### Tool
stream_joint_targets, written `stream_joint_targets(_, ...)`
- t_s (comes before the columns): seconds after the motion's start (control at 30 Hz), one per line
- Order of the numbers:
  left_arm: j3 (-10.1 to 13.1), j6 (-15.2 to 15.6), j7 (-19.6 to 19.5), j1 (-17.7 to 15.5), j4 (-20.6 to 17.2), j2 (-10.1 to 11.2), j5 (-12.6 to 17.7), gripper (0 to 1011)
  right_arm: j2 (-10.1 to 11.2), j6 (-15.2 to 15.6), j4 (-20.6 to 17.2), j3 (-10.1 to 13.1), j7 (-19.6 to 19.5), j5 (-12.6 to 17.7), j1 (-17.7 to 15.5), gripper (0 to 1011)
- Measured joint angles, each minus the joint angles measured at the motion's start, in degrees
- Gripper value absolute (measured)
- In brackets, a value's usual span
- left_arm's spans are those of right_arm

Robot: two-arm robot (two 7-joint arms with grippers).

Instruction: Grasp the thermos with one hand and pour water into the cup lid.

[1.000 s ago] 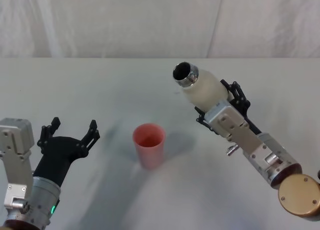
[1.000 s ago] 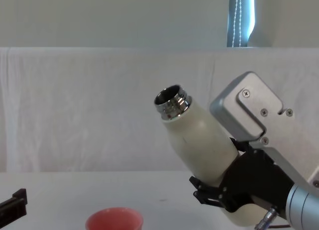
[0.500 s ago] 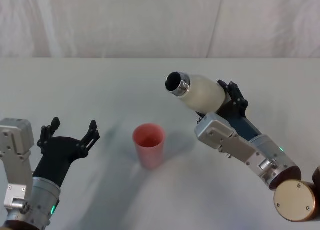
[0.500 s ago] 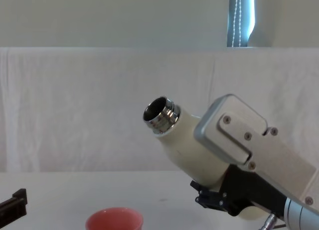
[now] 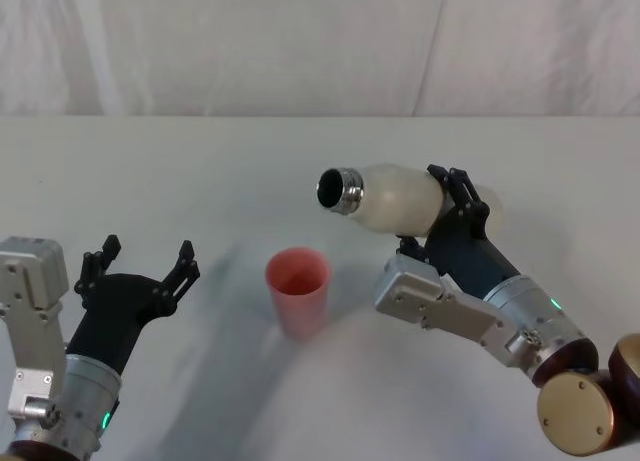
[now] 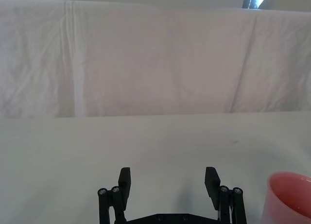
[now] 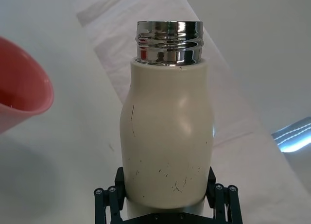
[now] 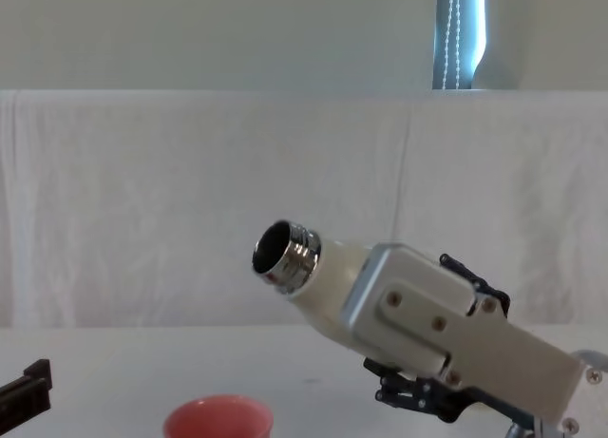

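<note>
Sideways, thermos (image 5: 390,196) clamped in right end effector (image 5: 452,203).

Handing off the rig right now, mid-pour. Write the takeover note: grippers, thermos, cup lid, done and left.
Right gripper: shut on the thermos, held off the table, tipped nearly level, its open silver neck pointing toward the robot's left.
Left gripper: open, parked to the left of the cup lid.
Cup lid: upright on the table, below the thermos mouth and nearer the robot.
Done: thermos grasped, lifted, tilted.
Left: line the mouth up over the cup lid and pour; no water is visible.
</note>
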Motion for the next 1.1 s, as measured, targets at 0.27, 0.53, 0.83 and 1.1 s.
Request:
stream_joint_targets(0.27, 0.0, 0.0, 0.0, 0.0, 0.0, 0.0, 0.0, 1001, 0.7, 0.4, 0.5, -1.1, -1.0, -3.3, 0.5, 956)
stream_joint_targets(0.53, 0.0, 0.0, 0.0, 0.0, 0.0, 0.0, 0.0, 1001, 1.7, 0.6, 0.9, -2.0, -1.0, -5.2, 1.3, 956)
stream_joint_targets(0.83, 0.0, 0.0, 0.0, 0.0, 0.0, 0.0, 0.0, 1001, 2.8, 0.7, 1.6, -3.2, -0.6, -7.4, 2.2, 956)
stream_joint_targets(1.1, 0.0, 0.0, 0.0, 0.0, 0.0, 0.0, 0.0, 1001, 3.1, 0.8, 2.9, -4.0, -1.2, -9.0, 3.3, 956)
